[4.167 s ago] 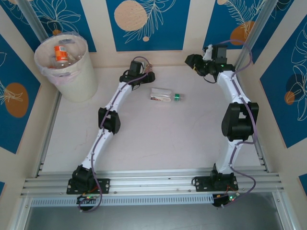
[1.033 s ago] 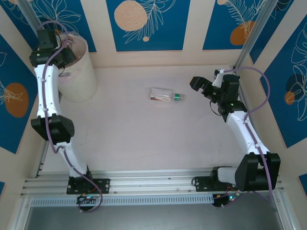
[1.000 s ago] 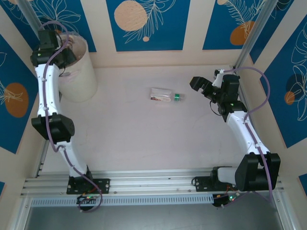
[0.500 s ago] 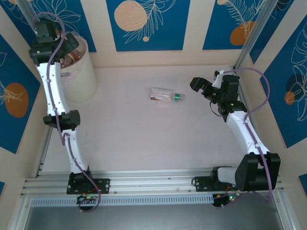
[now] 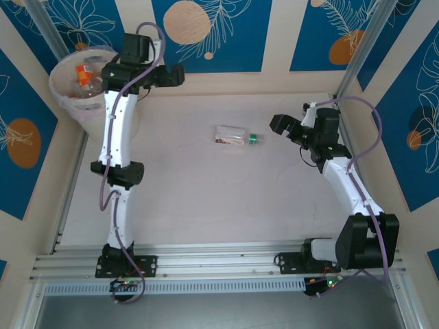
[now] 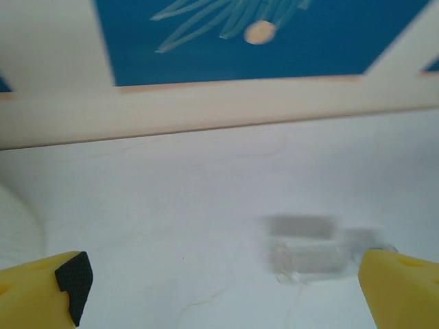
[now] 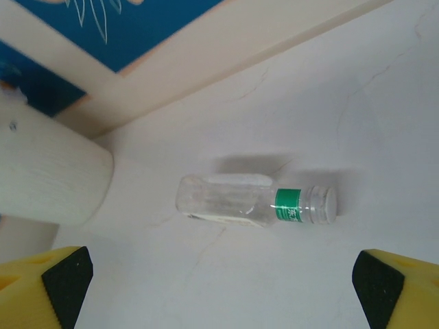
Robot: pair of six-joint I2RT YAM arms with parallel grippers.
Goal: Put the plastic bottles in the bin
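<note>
Bottle (image 5: 236,137) flat on table (image 5: 206,205) between gaping left pincer (image 5: 176,75) near bin (image 5: 86,123) and gaping right pincer (image 5: 276,125) close by.

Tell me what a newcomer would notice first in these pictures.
A lone bottle, clear with a green band, lies on its side mid-table. The cream bin in the far left corner holds an orange-labelled bottle. The left gripper hangs open near the bin; the right gripper, also open, faces the lone bottle.
</note>
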